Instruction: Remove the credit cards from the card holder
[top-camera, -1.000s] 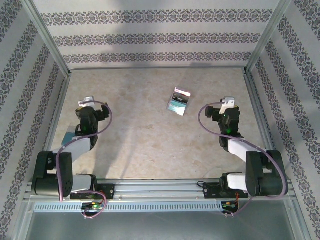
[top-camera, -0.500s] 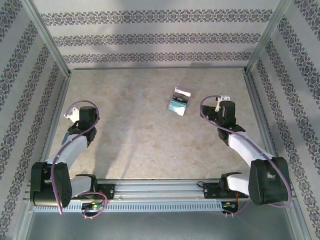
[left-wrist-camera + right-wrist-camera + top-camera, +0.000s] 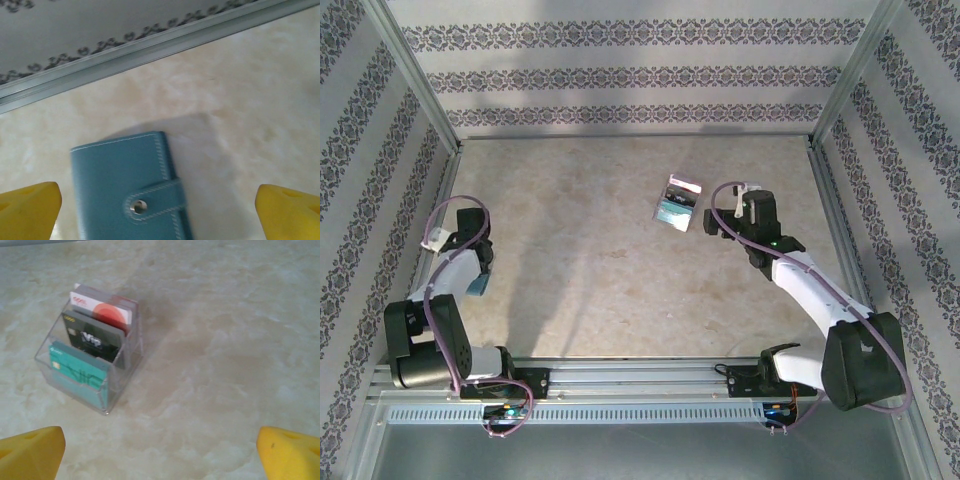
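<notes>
The holder (image 3: 131, 354) of cards (image 3: 102, 315) sat at ten o'clock off the nearer right hand (image 3: 720, 218), open wide like the left hand (image 3: 159, 210)

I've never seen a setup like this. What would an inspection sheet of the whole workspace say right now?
surface: beige marbled tabletop, flat, no spills seen.
job's things: clear plastic tiered stand upright, holding a teal card, a black card and a white-and-red card, one behind another; blue stitched wallet lies flat and closed, strap snapped, near the left arm.
clutter: nothing seen.
grippers: left gripper open and empty, over the wallet; right gripper open and empty, facing the stand, apart from it.
cables: purple cables loop along both arms, clear of the items.
surroundings: patterned walls and aluminium frame on three sides.
</notes>
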Motion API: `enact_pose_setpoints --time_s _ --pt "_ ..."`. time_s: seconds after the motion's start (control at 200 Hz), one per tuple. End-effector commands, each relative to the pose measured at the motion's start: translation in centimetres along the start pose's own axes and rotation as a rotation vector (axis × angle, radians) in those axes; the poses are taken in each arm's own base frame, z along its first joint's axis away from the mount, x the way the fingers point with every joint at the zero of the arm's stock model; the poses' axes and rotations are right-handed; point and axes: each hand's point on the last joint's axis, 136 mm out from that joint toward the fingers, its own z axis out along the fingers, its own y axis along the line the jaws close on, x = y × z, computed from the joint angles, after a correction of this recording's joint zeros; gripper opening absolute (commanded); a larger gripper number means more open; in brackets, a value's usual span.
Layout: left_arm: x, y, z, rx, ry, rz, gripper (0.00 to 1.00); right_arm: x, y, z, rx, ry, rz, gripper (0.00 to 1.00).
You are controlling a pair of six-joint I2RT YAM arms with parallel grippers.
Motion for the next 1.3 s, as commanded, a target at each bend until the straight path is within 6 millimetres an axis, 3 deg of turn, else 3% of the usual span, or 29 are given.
enact_pose_setpoints --time_s 0.0,0.24,0.54,0.739,0.894,1.099,1.299 --pt "0.6 1.9 0.9 -0.087 0.066 -0.027 0.99 0.1 0.7 0.0 0.001 0.030 -0.019 0.98" --pt "1.7 1.4 3.3 -0.109 0.146 -0.042 0.99 0.3 2.3 0.0 -0.031 0.043 -0.063 0.98" --pt "2.3 0.5 4.8 -0.115 0.212 -0.084 0.99 1.1 3.2 0.2 -0.036 0.064 -0.098 0.98" --pt "4.3 0.5 5.8 -0.107 0.315 -0.198 1.00 0.8 3.4 0.2 -0.022 0.061 -0.122 0.98" --pt "5.4 1.5 5.8 -0.160 0.345 -0.246 0.99 0.2 3.3 -0.4 -0.006 0.049 -0.139 0.98" --pt "4.6 2.2 5.1 -0.191 0.321 -0.227 0.99 -0.1 3.0 -0.9 0.015 0.023 -0.143 0.98" --pt "5.0 2.2 4.9 -0.166 0.329 -0.231 0.97 -0.7 3.1 -0.9 0.017 0.006 -0.135 0.98"
